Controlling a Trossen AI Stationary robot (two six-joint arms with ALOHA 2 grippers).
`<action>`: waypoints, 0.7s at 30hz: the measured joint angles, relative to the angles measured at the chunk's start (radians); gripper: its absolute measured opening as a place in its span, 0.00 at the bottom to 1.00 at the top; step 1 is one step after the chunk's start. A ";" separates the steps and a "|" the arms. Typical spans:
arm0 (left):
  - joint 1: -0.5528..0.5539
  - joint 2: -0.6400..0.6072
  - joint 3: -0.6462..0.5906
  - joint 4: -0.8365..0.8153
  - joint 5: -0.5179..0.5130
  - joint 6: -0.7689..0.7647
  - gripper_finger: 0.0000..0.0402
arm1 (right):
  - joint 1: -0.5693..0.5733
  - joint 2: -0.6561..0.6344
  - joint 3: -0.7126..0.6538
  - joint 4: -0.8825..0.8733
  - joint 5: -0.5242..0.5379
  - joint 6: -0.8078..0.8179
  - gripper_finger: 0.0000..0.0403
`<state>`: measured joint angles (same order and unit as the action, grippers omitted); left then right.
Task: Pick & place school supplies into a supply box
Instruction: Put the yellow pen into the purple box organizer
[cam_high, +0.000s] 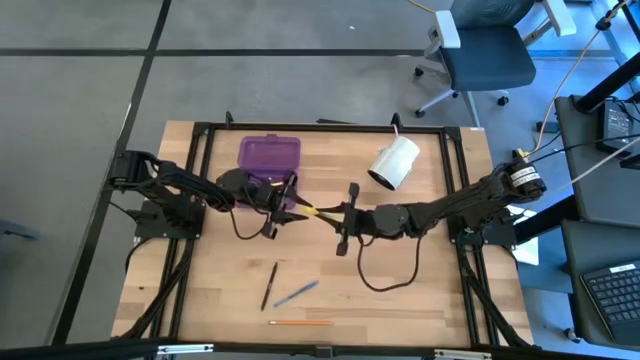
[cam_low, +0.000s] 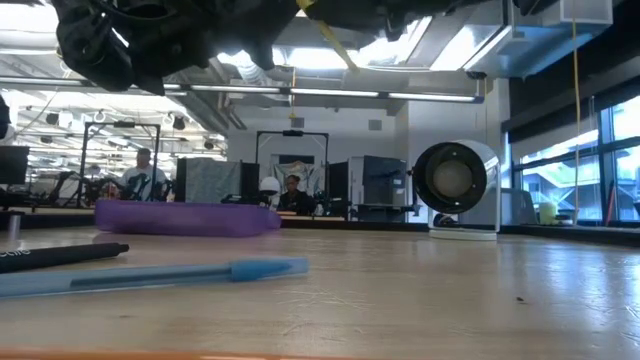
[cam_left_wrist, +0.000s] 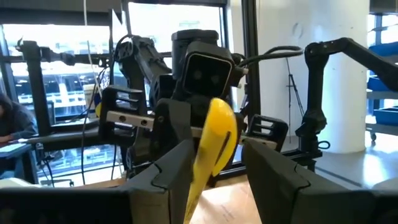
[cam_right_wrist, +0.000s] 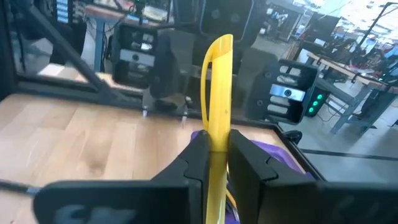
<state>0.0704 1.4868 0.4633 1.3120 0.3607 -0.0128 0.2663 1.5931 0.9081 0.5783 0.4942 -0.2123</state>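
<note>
Right claw (cam_right_wrist: 214, 155) is pinched tight on a yellow pen (cam_right_wrist: 217, 93), holding it in the air over the middle of the worktop (cam_high: 420, 260), with the pen's free end reaching toward the left claw (cam_left_wrist: 214, 168). That left claw has its fingers spread to either side of the pen's tip without yet pressing on it, so this looks like a hand-over between the arms that is not finished. The supply box (cam_high: 269, 155), a translucent purple case, sits near the far edge of the worktop toward the left corner, just behind the left claw; whether it already holds anything cannot be told. Three supplies are still out near the front edge: a black pen (cam_high: 270, 285), a blue pen (cam_high: 297, 293) and an orange pencil (cam_high: 300, 323). By that count most of the task is left. The yellow pen is slim, glossy and flat-looking, with a rounded end.
</note>
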 joint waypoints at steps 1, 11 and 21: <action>-0.002 0.000 0.000 -0.001 0.000 0.000 0.35 | -0.003 0.009 0.000 0.017 0.000 -0.001 0.12; -0.005 0.000 0.000 -0.005 -0.001 0.009 0.34 | -0.013 0.047 0.000 0.062 0.000 -0.009 0.12; -0.005 0.000 0.000 -0.004 -0.035 0.037 0.13 | -0.012 0.048 0.000 0.074 -0.003 -0.015 0.15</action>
<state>0.0658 1.4868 0.4633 1.3083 0.3257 0.0241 0.2539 1.6409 0.9081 0.6527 0.4915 -0.2274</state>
